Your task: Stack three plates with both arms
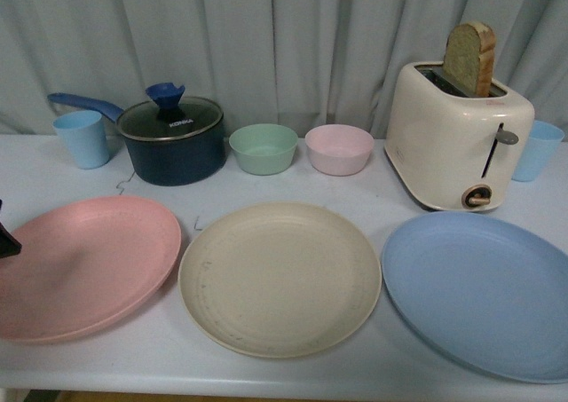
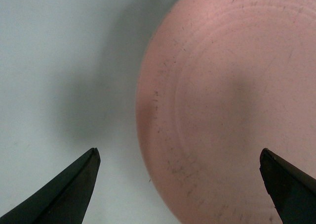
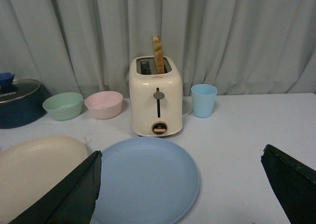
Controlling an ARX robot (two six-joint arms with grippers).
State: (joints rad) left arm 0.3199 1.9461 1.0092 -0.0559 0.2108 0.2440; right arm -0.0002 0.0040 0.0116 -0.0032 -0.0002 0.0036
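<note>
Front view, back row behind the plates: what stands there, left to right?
The left blue cup → dark blue saucepan → green bowl → pink bowl → cream toaster → right blue cup.

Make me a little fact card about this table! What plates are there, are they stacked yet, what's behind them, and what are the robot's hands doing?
plates: pink plate, cream plate, blue plate
order in front view: pink left, cream middle, blue right
stacked: none yet; each lies flat on the table
behind: pot, green bowl, pink bowl, toaster with bread
left gripper: open, over the pink plate's rim
right gripper: open, facing the blue plate
</note>
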